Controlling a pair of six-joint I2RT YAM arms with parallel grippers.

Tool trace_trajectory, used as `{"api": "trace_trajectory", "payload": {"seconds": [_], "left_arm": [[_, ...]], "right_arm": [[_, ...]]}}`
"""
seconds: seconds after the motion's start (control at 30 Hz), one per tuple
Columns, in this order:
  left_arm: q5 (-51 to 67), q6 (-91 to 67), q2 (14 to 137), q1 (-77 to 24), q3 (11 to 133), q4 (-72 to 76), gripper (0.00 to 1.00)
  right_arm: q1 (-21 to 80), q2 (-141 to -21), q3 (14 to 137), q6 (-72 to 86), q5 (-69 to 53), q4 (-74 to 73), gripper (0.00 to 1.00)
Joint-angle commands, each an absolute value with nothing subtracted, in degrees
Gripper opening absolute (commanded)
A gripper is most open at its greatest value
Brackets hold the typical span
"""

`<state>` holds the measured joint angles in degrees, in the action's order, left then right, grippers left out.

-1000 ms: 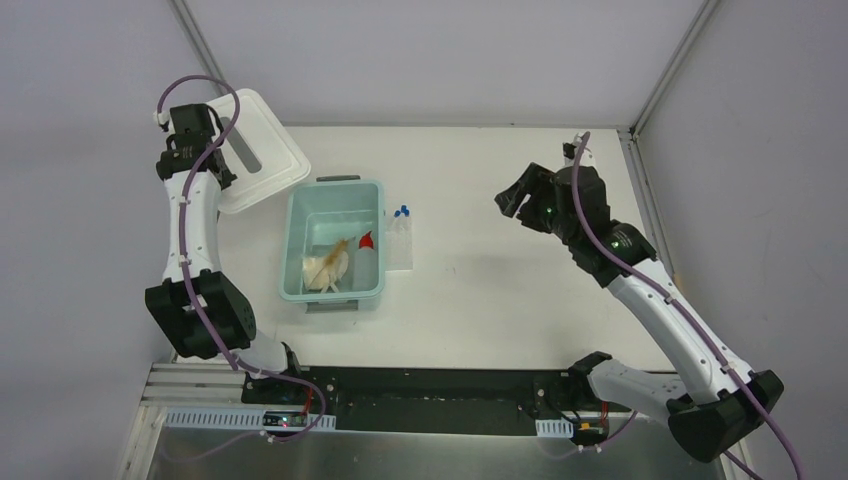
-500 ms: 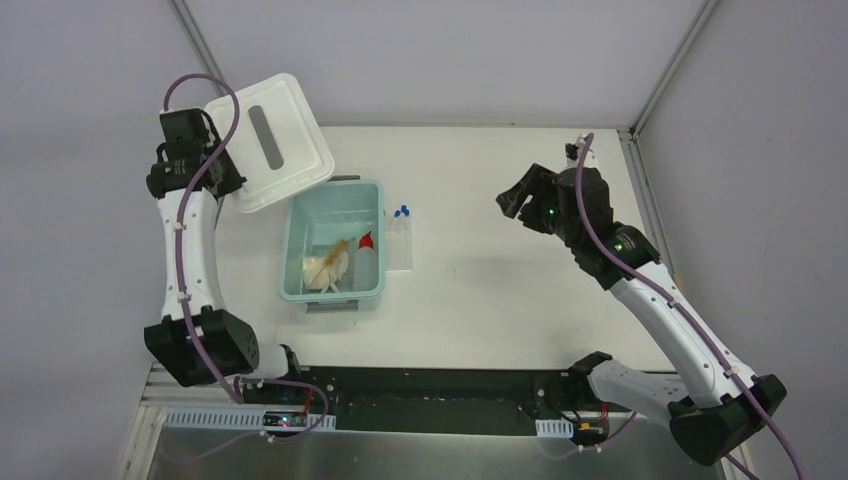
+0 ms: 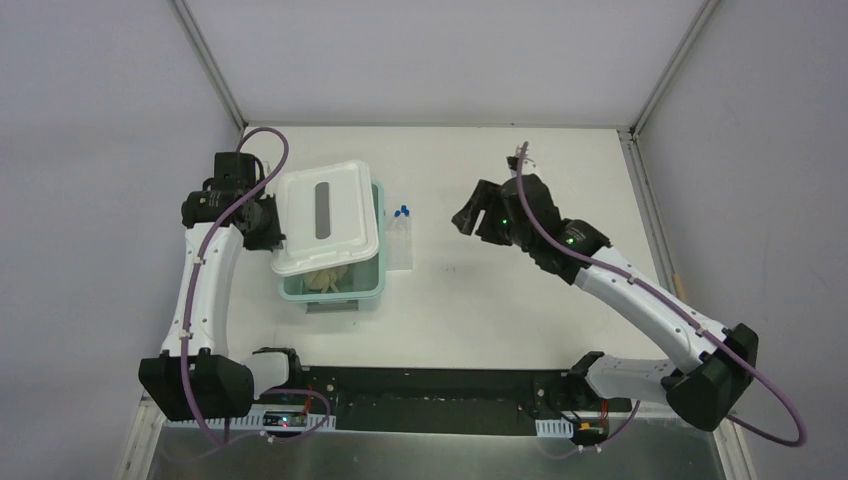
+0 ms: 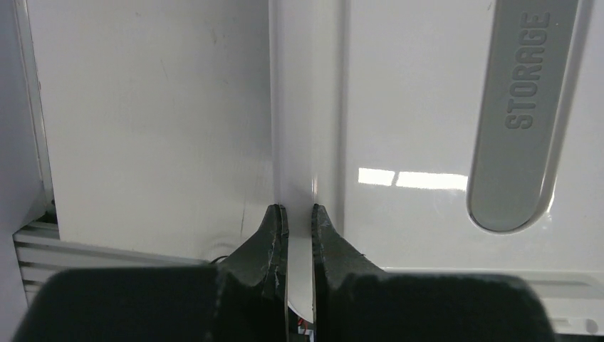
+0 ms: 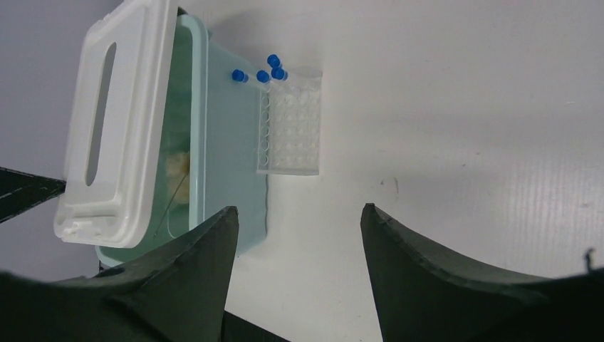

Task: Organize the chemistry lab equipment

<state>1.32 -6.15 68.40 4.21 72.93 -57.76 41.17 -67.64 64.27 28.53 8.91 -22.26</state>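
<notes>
white tabletop (image 3: 500, 300) fills my view, with grey walls behind. at left, my left gripper (image 4: 297, 214) pinches the left edge of the white lid (image 3: 325, 215). half a second ago that lid hung beyond the bin's far-left corner. now it covers most of the pale teal bin (image 3: 345, 295), its long axis running near to far, and only the bin's near end shows. just right of the bin, the clear tube rack (image 5: 290, 128) also lies with its long axis near to far, with blue-capped tubes (image 5: 265, 71) at its far end. further right, my right gripper (image 5: 299, 210) hovers above the table with its fingers spread wide. it has swung left toward the rack since then.
</notes>
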Motion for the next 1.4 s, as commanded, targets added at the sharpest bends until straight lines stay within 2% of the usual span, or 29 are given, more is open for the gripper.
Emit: {"api": "trace_trajectory", "payload": {"seconds": [0.0, 0.3, 0.97, 1.37], "left_arm": [[3.1, -4.7, 64.8, 3.8, 71.7, -60.7, 0.0], [-0.4, -2.3, 62.0, 0.6, 68.0, -62.0, 0.0], [-7.2, -0.9, 61.0, -3.1, 64.5, -62.1, 0.0], [-8.7, -1.8, 61.9, -3.4, 65.1, -63.2, 0.0]], "right_arm": [[46.6, -71.0, 67.0, 31.0, 12.6, -17.2, 0.68], [56.6, -81.3, 72.0, 31.1, 16.7, -12.7, 0.69], [61.1, -94.2, 79.0, 33.8, 10.8, -10.0, 0.71], [61.8, -97.7, 80.8, 34.9, 9.7, -11.6, 0.65]]}}
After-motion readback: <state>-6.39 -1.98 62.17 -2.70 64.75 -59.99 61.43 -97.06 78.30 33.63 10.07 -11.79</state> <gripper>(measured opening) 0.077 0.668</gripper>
